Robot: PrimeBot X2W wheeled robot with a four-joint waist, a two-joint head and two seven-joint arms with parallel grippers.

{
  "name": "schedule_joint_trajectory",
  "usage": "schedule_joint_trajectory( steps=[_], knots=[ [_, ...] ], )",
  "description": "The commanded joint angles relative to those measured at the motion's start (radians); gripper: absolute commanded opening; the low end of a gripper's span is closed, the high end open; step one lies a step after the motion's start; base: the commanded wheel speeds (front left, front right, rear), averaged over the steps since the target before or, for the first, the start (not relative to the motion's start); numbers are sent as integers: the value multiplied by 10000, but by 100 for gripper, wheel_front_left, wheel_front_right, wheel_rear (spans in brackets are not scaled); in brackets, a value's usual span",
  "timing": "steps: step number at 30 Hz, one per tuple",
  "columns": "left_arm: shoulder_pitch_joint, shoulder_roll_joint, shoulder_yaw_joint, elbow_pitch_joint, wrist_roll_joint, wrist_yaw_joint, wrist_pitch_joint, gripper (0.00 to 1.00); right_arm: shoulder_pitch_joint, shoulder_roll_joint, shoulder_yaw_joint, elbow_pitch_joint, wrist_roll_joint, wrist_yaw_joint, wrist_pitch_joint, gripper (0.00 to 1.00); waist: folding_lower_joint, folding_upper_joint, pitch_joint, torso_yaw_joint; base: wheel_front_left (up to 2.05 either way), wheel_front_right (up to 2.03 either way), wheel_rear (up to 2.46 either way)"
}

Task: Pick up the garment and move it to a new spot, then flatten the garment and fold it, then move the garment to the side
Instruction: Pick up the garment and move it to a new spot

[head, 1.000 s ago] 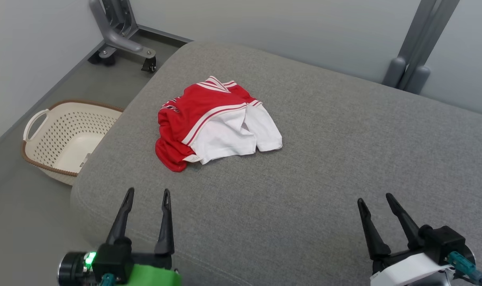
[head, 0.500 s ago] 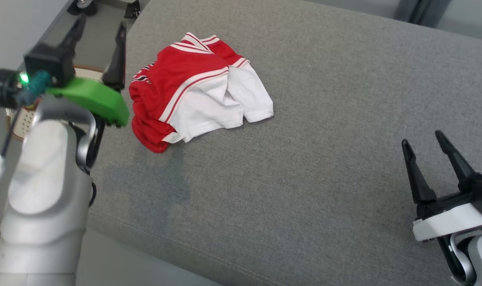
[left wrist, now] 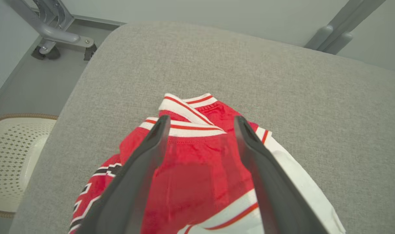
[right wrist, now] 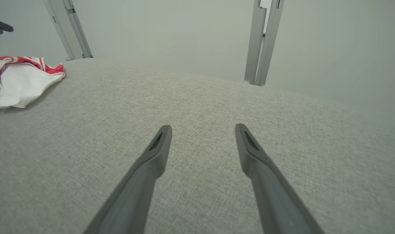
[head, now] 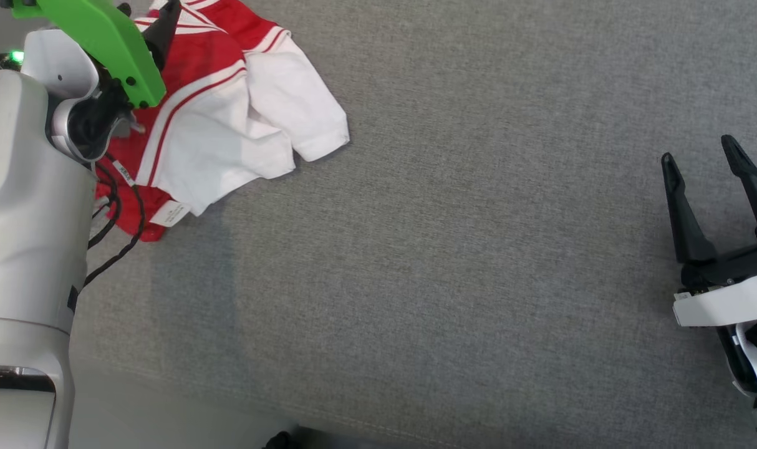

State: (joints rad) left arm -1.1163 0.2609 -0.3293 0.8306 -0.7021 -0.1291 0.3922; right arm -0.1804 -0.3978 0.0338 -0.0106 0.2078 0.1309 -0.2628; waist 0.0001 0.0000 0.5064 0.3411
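Note:
The garment (head: 229, 125) is a crumpled red and white shirt lying on the grey cushion at the upper left of the head view. My left gripper (left wrist: 201, 119) hangs over it, open, and its two dark fingers frame the red part and the striped collar (left wrist: 187, 107). I cannot tell if the fingers touch the cloth. In the head view the left arm's green mount (head: 104, 43) covers part of the garment. My right gripper (head: 698, 149) stands open and empty over bare cushion at the far right. The right wrist view shows the right gripper (right wrist: 203, 127) with the garment (right wrist: 18, 78) far to its left.
The wide grey cushion (head: 447, 249) bears everything; its front edge runs along the bottom of the head view. A cream perforated basket (left wrist: 12, 156) sits on the floor past the cushion's left side. A grey metal leg with a caster (left wrist: 54, 32) stands behind, and posts (right wrist: 262, 42) stand against the wall.
The head camera has tilted down, shifting the whole picture. My left arm has reached forward from the cushion's front edge to above the garment. Both grippers stay open.

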Motion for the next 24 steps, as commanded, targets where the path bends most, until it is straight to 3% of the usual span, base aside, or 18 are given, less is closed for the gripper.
schedule_joint_trajectory(
  steps=[1, 6, 7, 8, 14, 24],
  knots=[
    [-164, 64, -130, 215, -246, -23, 229, 100, -205, -55, -49, -99, -74, -3, -27, 100, -1, 0, 917, -864, 0, 0, 0],
    [-227, 265, -604, 1001, -861, -24, 969, 100, -310, -76, -95, -165, -110, -3, -26, 100, -1, 0, 1209, -1024, 0, 0, 0],
    [-222, 276, -670, 1100, -902, -24, 923, 77, -309, -73, -108, -155, -104, -3, -24, 100, -1, 0, 1236, -1032, 0, 0, 0],
    [-209, 309, -723, 1219, -924, -24, 770, 0, -304, -58, -129, -142, -99, -3, -11, 100, -1, 0, 1262, -1039, 0, 0, 0],
    [-110, 488, -1041, 1485, -1025, -24, -586, 0, -294, 217, -51, 51, -98, -5, -3, 100, -1, 0, 915, -1010, 0, 0, 0],
    [93, 1367, -2588, -590, -1247, -25, -3698, 0, 9, 1343, 357, 528, 126, -2, -15, 100, -1, 0, -1511, -1560, 0, 0, 0]
  ],
)
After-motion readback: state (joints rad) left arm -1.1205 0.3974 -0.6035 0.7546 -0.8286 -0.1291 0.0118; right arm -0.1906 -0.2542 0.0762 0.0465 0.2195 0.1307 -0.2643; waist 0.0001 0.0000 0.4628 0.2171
